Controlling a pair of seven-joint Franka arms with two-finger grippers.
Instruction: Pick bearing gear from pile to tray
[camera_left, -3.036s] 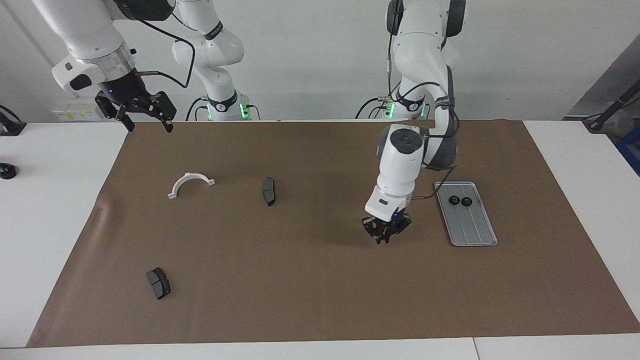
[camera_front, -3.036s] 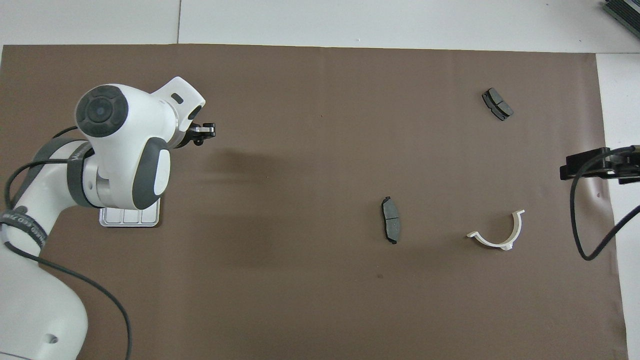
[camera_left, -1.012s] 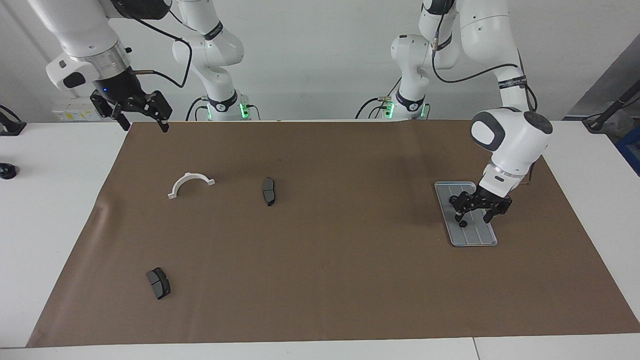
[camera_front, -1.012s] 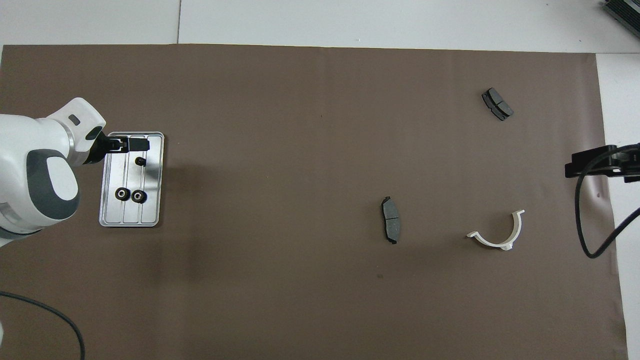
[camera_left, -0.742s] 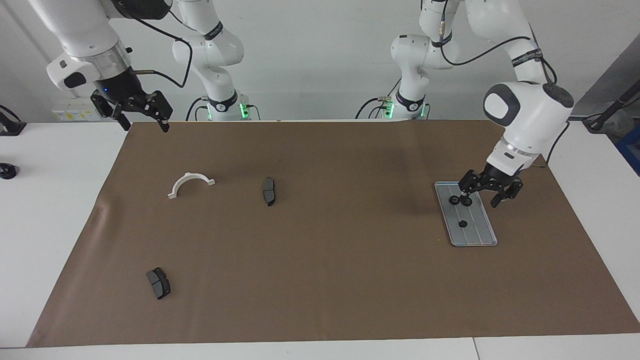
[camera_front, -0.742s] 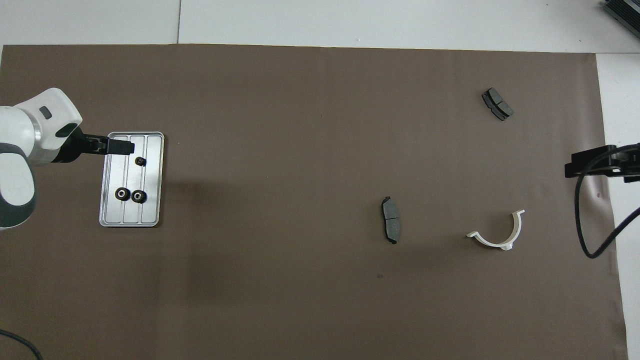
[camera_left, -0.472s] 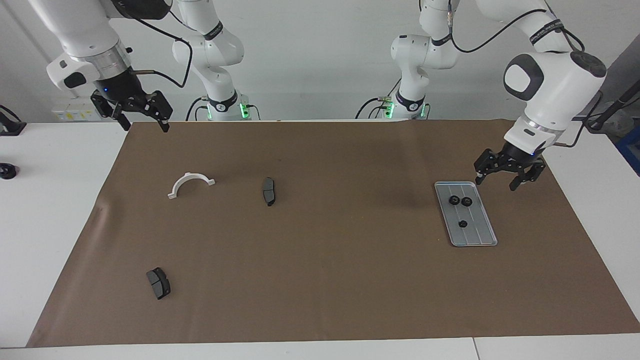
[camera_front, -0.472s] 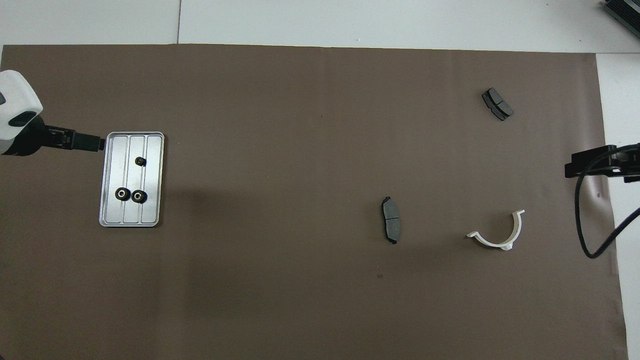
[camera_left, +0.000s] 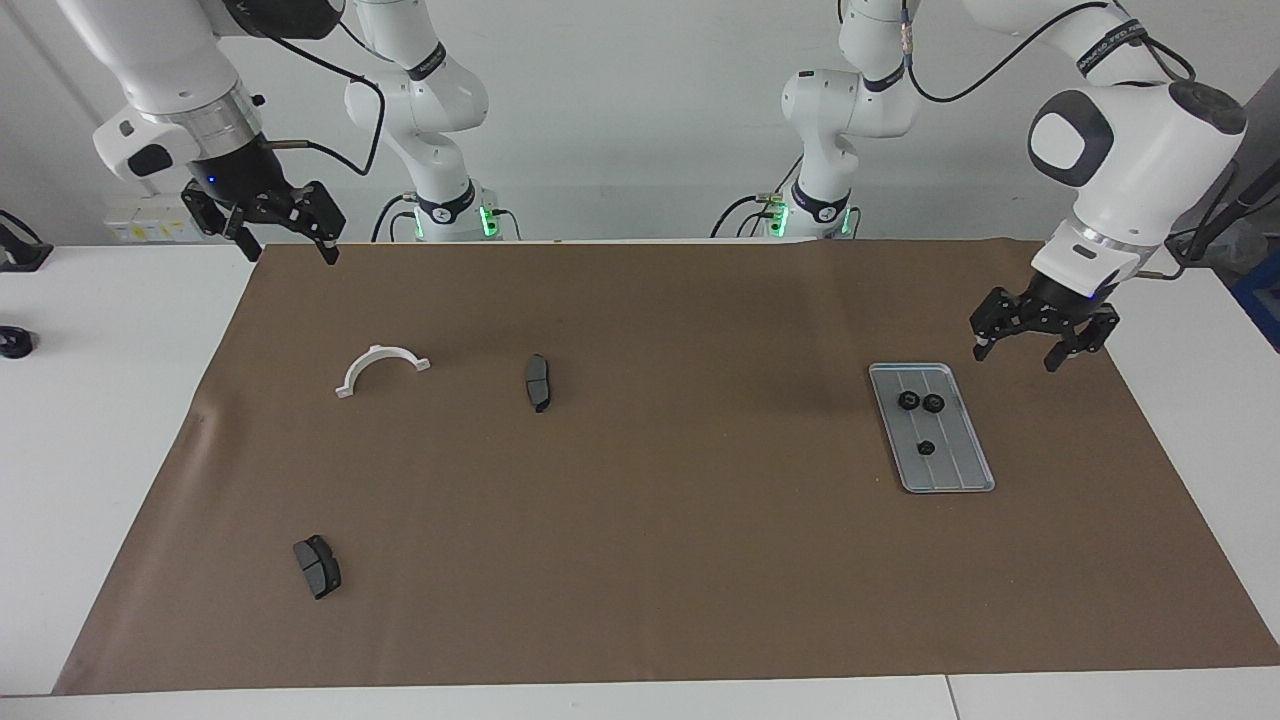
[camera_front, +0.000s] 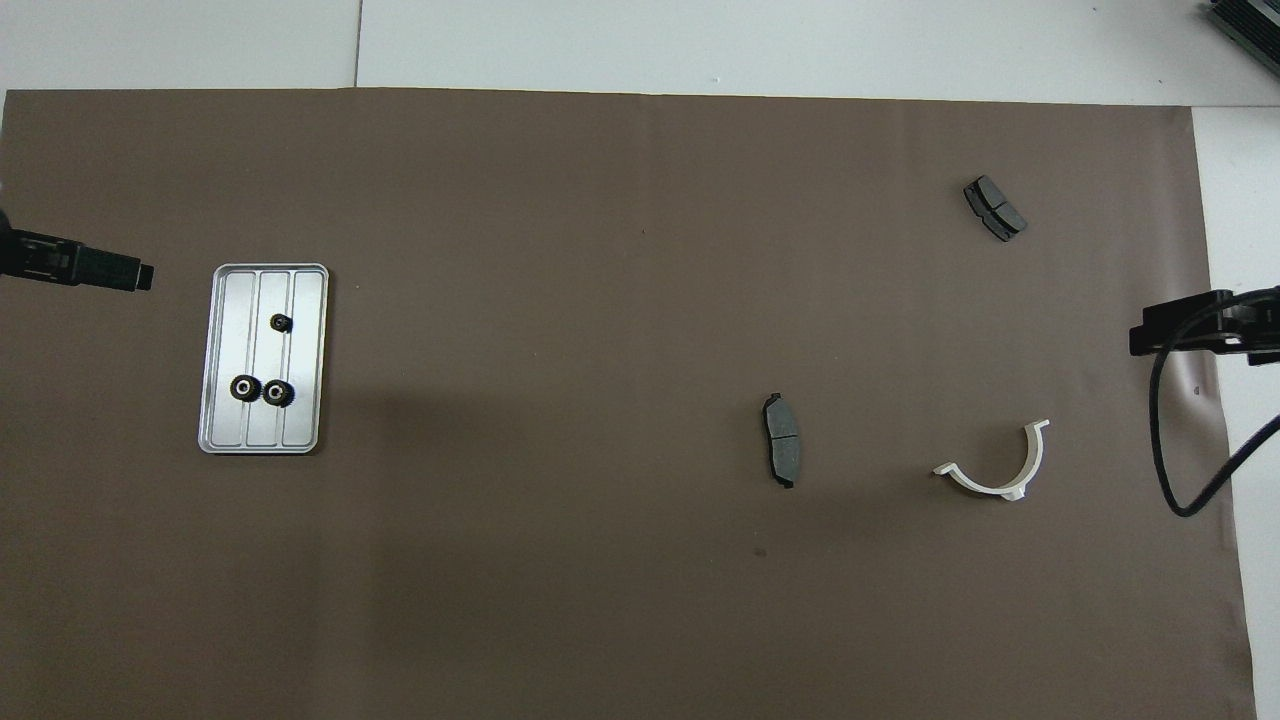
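Gears first: three small black gears lie in the tray (camera_left: 945, 478), and neither claw has hold of any of them. Two gears (camera_left: 920, 402) sit touching side by side at the end of the tray nearer the robots, and a third gear (camera_left: 926, 447) lies alone about the middle of the tray, farther from the robots than the pair.

Left gripper (camera_left: 1033, 345) hangs in the air over the brown mat (camera_left: 640, 520), just off the tray's corner on the side away from the robots and toward the left arm's end of the table. Its two fingers are spread wide apart and there is nothing between them. From above only its dark tip (camera_front: 90, 266) pokes in at the edge, apart from the tray (camera_front: 228, 436).

Right gripper (camera_left: 290, 245) waits well away from the tray, up over the middle of the mat's edge at the right arm's end, and its fingers are likewise spread with nothing in them.

Away from the tray toward the right arm's end lie the rest of the loose parts. A dark grey pad (camera_left: 538, 382) is the closest of them to the tray, though still well apart from it. A white half-ring bracket (camera_left: 380, 368) lies beside that pad. A second dark grey pad (camera_left: 317, 566) lies farthest from the robots.
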